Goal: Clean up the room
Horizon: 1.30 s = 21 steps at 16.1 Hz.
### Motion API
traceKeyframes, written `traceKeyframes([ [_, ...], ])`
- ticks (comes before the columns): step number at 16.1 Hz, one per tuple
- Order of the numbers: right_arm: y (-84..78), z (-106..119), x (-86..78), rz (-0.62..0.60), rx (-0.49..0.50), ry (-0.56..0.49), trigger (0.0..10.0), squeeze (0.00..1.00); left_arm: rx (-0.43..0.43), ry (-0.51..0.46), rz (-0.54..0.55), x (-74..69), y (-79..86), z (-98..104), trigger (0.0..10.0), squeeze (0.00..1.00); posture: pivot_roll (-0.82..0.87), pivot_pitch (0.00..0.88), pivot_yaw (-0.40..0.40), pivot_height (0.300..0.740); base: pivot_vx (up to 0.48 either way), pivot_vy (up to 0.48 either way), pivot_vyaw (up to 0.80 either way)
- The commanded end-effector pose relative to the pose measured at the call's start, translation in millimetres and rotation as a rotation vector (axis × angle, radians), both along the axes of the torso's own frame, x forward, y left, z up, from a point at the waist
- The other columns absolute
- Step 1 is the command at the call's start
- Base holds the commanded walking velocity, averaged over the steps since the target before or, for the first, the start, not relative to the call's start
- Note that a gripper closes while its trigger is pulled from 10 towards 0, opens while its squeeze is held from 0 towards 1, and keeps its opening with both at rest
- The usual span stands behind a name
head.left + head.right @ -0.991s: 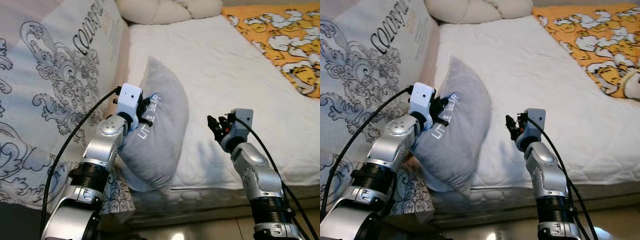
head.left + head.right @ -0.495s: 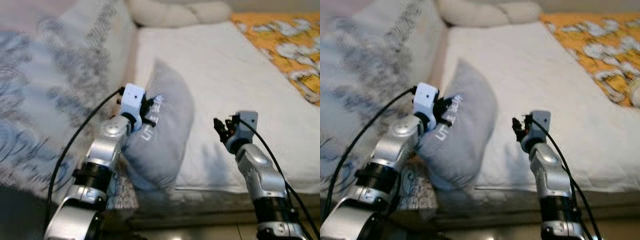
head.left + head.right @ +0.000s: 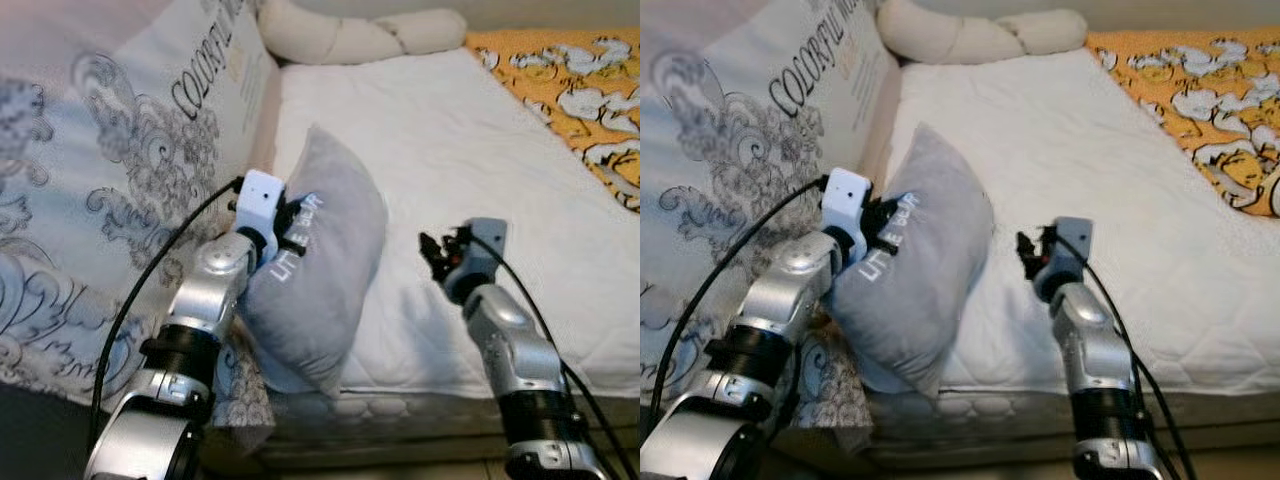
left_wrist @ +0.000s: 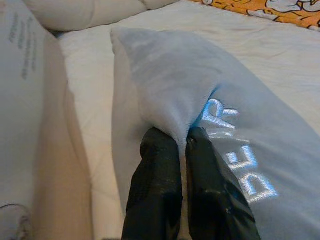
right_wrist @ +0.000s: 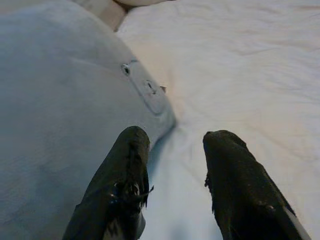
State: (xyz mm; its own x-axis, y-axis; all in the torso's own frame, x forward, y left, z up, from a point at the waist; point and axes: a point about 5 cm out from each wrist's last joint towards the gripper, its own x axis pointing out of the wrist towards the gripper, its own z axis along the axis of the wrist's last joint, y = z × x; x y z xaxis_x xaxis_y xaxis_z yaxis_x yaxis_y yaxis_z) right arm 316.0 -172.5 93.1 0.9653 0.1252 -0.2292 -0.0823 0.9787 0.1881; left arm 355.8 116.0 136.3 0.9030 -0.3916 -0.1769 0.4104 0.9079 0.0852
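A grey pillow (image 3: 325,265) with "LITTLE BEAR" stitched on it stands on edge at the near left corner of the white mattress (image 3: 450,150). My left gripper (image 3: 291,222) is shut on a fold of its grey cover; in the left wrist view the fingers (image 4: 162,170) pinch the pillow (image 4: 200,100) beside the lettering. My right gripper (image 3: 431,253) hovers open a little to the right of the pillow, above the mattress. Its two fingers (image 5: 125,175) stand apart with nothing between them, near the pillow's corner (image 5: 75,90).
A large patterned cushion (image 3: 120,170) printed "COLORFUL" leans along the bed's left side. A long cream bolster (image 3: 350,35) lies at the head. An orange cartoon-print blanket (image 3: 570,90) covers the far right. The mattress edge (image 3: 400,405) runs just in front of me.
The whole picture has shifted, so the camera has moved. The left gripper still holds the pillow, and the right gripper stays open beside it, much as before.
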Motion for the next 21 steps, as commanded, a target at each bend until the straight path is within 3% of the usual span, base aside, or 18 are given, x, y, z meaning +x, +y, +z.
traceKeyframes([
  [1, -3.0, 1, 1.1, -0.014, -0.001, -0.003, 10.0, 0.0, 0.0, -0.04, 0.006, 3.1, -0.4, 9, 10.0, 0.0, 0.0, 0.0, 0.075, 0.74, 0.3, 0.0, 0.0],
  [15, -2.3, -3, 0.3, -0.006, 0.001, 0.027, 10.0, 0.0, 0.031, -0.043, 0.012, 2.9, 0.7, 8, 10.0, 0.0, 0.0, 0.0, 0.076, 0.74, 0.253, 0.0, 0.0],
  [16, -4.9, -3, -0.5, -0.004, -0.004, 0.026, 10.0, 0.85, 0.047, -0.054, 0.024, 4.0, 2.6, 8, 10.0, 0.0, 0.0, 0.0, 0.077, 0.74, 0.0, 0.0, 0.0],
  [17, -8.9, -2, -0.5, -0.005, -0.035, 0.01, 10.0, 1.0, 0.06, -0.068, 0.046, 5.9, 5.8, 10, 10.0, 0.0, 0.0, 0.0, 0.079, 0.74, 0.0, 0.0, 0.0],
  [21, -10.0, 10, -5.4, 0.203, -0.134, -0.088, 10.0, 1.0, 0.116, -0.135, 0.129, 11.6, 17.9, 25, 10.0, 0.0, 0.0, 0.0, 0.086, 0.74, 0.0, 0.0, 0.0],
])
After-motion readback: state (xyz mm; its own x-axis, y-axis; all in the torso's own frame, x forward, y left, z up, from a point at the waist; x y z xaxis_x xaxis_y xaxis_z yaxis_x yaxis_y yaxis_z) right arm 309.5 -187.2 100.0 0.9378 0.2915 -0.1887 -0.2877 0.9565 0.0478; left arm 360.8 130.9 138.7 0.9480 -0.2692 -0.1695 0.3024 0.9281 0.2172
